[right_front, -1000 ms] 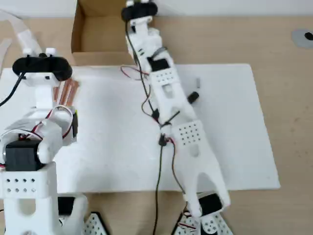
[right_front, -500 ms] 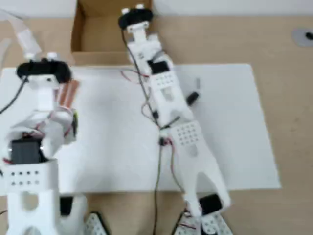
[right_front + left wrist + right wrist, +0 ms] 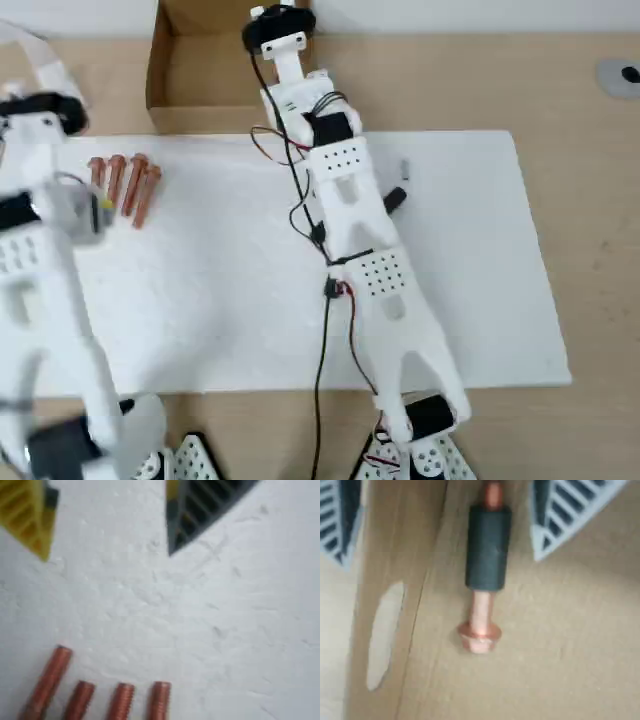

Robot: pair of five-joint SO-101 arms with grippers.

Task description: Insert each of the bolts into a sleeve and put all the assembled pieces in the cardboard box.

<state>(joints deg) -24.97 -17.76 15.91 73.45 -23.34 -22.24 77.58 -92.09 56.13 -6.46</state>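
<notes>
Several copper bolts [image 3: 125,185] lie side by side at the white mat's [image 3: 230,300] far left; their threaded ends [image 3: 120,700] show in the left wrist view. My left gripper [image 3: 107,554] hangs open above the bare mat, a little off the bolts. One black sleeve [image 3: 395,198] lies on the mat beside my right arm. An assembled piece, a copper bolt inside a black sleeve [image 3: 487,550], rests on the floor of the cardboard box [image 3: 155,80]. My right gripper [image 3: 440,557] is open over it, fingers wide of the sleeve on both sides.
My right arm [image 3: 350,210] stretches from the front edge across the mat's middle to the box at the back. The left arm [image 3: 40,230] stands along the left edge. A small grey piece [image 3: 405,168] lies near the sleeve. Bare mat lies between the arms.
My left arm has swung left and pulled back, uncovering the row of bolts. The right arm has stayed over the box with only a small shift.
</notes>
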